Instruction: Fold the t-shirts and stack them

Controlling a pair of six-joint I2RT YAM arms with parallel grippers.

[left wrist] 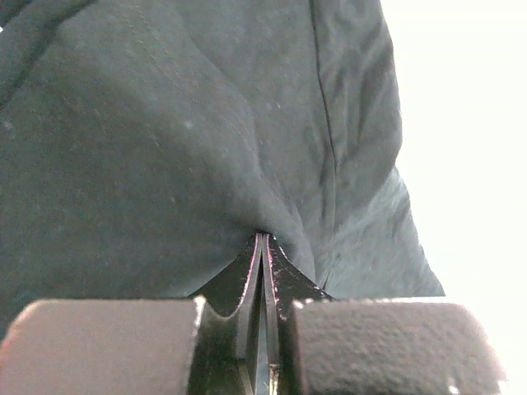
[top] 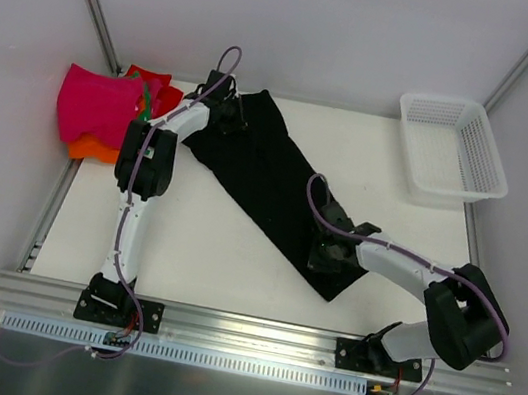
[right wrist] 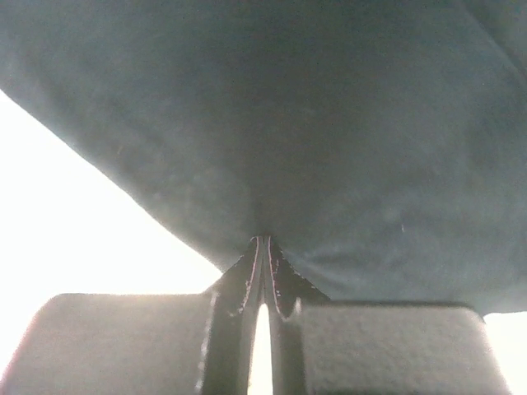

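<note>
Currently the black t-shirt lies as a long, narrow strip slantwise on the table, so I judge the fold to be partway done: sides in, length not yet halved. The left gripper is pinched tight on the shirt's far-left end, and the right gripper is clamped on its near-right end. Both wrist views show the jaws meeting with dark cloth gathered at their tips. Just beyond the shirt's far-left end sits the pile of folded shirts, pink over orange, with red and green behind. Next, I judge, one end needs carrying over onto the other, with firm grips so the cloth does not bunch.
</note>
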